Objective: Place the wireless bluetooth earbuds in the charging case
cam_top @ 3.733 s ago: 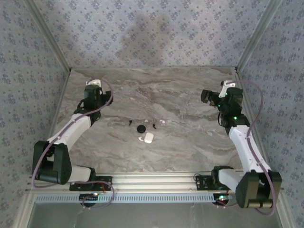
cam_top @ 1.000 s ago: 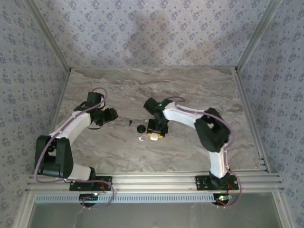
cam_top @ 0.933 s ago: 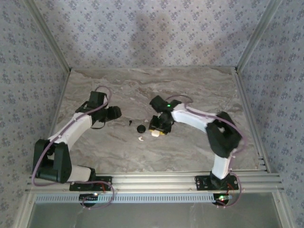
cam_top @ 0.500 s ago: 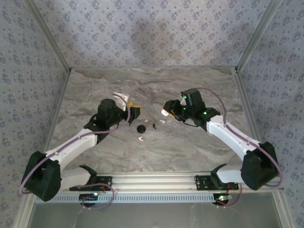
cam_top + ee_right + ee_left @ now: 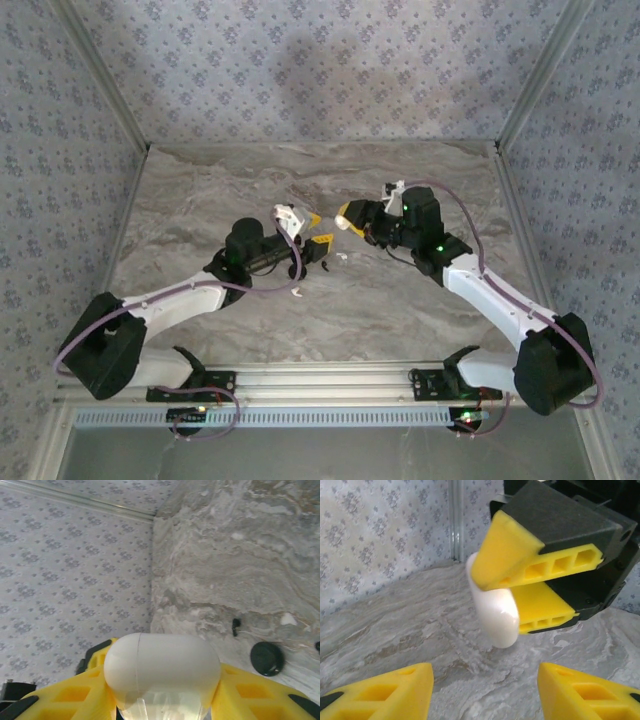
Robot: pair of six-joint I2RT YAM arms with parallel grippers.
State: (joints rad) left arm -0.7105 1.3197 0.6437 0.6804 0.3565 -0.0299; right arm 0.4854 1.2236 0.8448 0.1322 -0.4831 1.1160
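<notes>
Some of the charging case [image 5: 161, 667] behind jaws

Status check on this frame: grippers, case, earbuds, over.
Right gripper shut on white charging case, held above table. Left gripper open, facing it. White earbud and black earbud loose on table. Case between grippers.

No text, label or number can be read anywhere

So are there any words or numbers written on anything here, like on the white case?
None. The white charging case in the right gripper is plain, with no letters or logo showing. The yellow fingers are bare too. The wallpaper carries only small flower shapes, not writing.
</notes>
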